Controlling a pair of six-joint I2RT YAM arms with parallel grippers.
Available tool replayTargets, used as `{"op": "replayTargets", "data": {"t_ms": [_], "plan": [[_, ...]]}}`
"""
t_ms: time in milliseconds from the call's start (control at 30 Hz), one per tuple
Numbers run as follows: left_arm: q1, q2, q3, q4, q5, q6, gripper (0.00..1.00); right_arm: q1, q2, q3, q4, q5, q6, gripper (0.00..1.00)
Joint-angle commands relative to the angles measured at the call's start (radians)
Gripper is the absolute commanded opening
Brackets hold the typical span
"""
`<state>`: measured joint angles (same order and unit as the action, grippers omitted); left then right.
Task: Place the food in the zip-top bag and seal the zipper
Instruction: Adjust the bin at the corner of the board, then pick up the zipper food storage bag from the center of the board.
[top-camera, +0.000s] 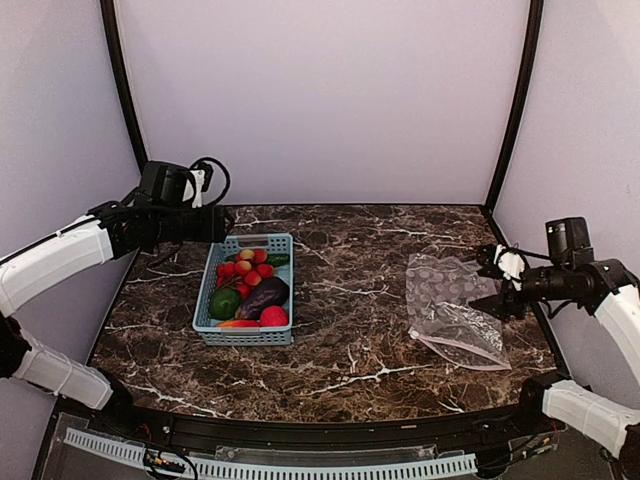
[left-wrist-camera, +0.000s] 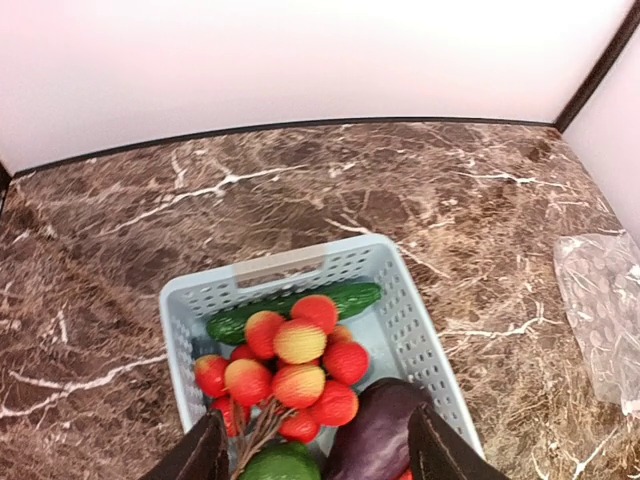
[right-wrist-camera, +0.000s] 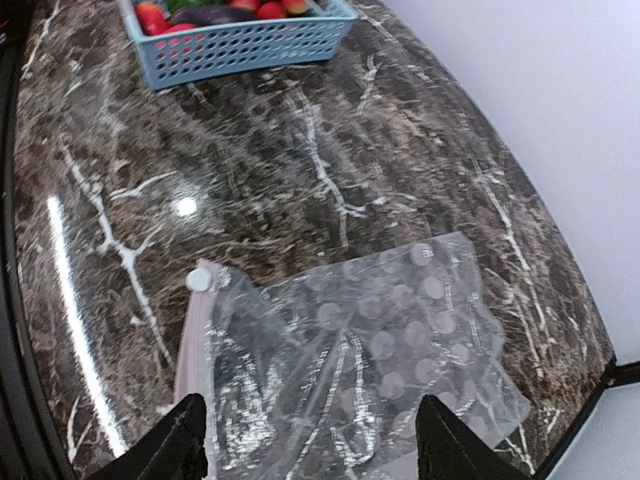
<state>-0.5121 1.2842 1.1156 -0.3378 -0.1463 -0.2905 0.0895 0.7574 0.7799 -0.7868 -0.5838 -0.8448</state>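
Left fingers are spread over the food in the blue basket, right fingers spread over the zip-top bag near the right edge of the bench, open marble between them.

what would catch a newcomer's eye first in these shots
The light blue basket, crammed with bright toy produce, stands out on the left of the dark marble table. On the right lies the clear zip-top bag, crinkled and empty. The left gripper hovers open above the basket, the right gripper above the bag.
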Motion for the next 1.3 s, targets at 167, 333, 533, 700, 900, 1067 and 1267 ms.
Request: {"op": "replayTargets", "data": {"t_ms": [167, 333, 533, 700, 900, 1067, 1267], "plan": [[-0.125, 0.112, 0.004, 0.08, -0.036, 0.011, 0.57, 0.202, 0.041, -0.142, -0.159, 0.253, -0.136, 0.67], [-0.184, 0.125, -0.024, 0.134, -0.064, -0.045, 0.57, 0.313, 0.06, -0.256, -0.03, 0.417, -0.12, 0.73], [-0.222, 0.141, -0.017, 0.144, -0.071, -0.064, 0.56, 0.415, 0.095, -0.375, 0.279, 0.798, -0.04, 0.73], [-0.227, 0.149, -0.016, 0.152, -0.058, -0.073, 0.56, 0.473, 0.131, -0.367, 0.328, 0.897, 0.037, 0.65], [-0.227, 0.158, -0.026, 0.161, -0.041, -0.073, 0.55, 0.475, 0.081, -0.317, 0.278, 0.856, 0.074, 0.59], [-0.227, 0.146, -0.051, 0.173, -0.036, -0.08, 0.55, 0.475, 0.102, -0.297, 0.293, 0.871, 0.078, 0.18], [-0.227, 0.119, -0.068, 0.183, -0.049, -0.063, 0.55, 0.475, 0.183, -0.127, 0.302, 0.85, 0.114, 0.0]]}}
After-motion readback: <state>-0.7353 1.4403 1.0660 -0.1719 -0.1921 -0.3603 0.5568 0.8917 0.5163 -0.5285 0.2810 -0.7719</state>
